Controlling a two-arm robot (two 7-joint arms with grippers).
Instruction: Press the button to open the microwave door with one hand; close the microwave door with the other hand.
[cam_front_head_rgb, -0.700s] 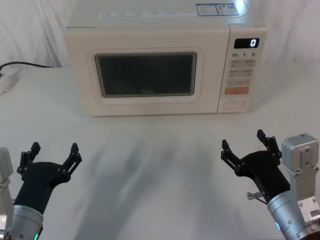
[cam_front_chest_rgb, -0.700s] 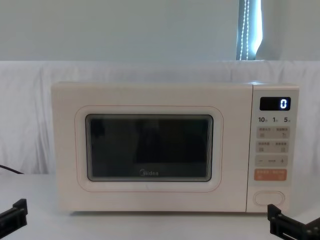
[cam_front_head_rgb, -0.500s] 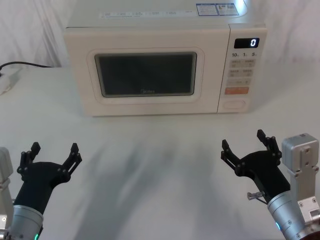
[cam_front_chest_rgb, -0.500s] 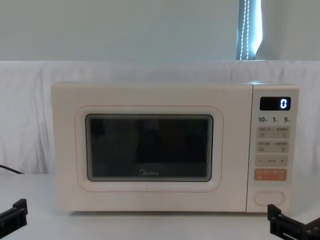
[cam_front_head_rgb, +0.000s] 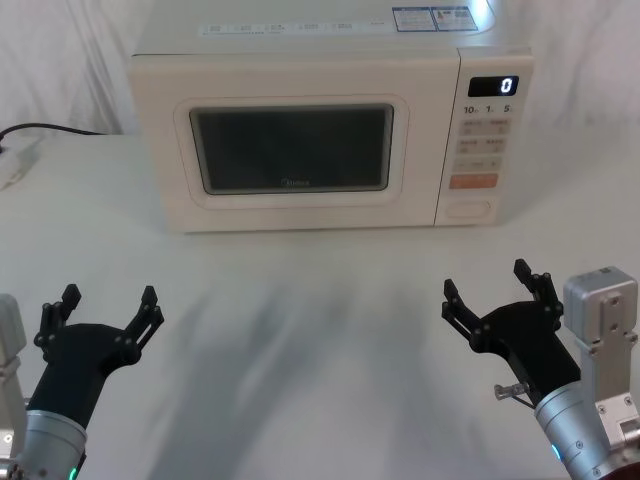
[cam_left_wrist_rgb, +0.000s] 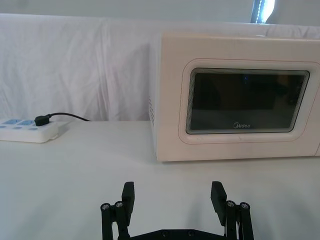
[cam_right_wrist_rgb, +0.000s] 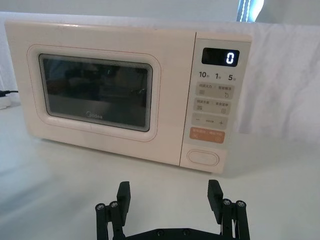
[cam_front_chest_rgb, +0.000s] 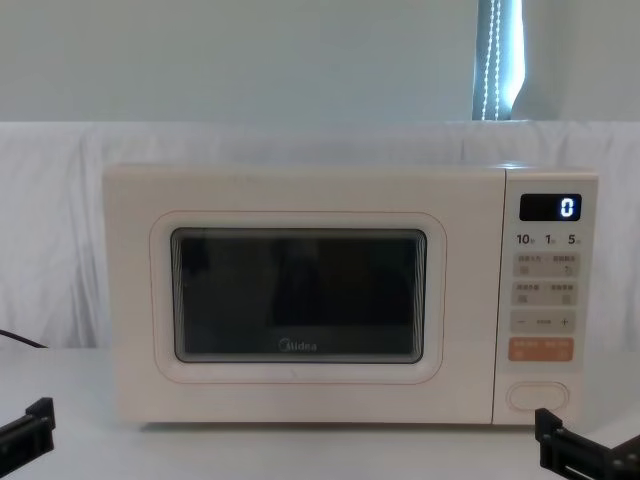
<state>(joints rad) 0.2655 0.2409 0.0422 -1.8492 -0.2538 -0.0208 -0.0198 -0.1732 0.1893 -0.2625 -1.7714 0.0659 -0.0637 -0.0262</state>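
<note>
A cream microwave stands at the back of the white table. Its microwave door (cam_front_head_rgb: 290, 150) (cam_front_chest_rgb: 297, 298) (cam_left_wrist_rgb: 248, 102) (cam_right_wrist_rgb: 95, 94) is shut, dark window facing me. The button (cam_front_head_rgb: 468, 209) (cam_front_chest_rgb: 537, 396) (cam_right_wrist_rgb: 203, 157) is the wide oval key at the bottom of the control panel, under the orange key. My left gripper (cam_front_head_rgb: 107, 308) (cam_left_wrist_rgb: 173, 198) is open near the table's front left, well short of the door. My right gripper (cam_front_head_rgb: 492, 290) (cam_right_wrist_rgb: 169, 197) is open at the front right, roughly in line with the button and far from it.
A power strip (cam_left_wrist_rgb: 27, 131) with a black plug and cable (cam_front_head_rgb: 50, 130) lies on the table left of the microwave. White cloth hangs behind. Bare tabletop (cam_front_head_rgb: 310, 320) stretches between the grippers and the microwave.
</note>
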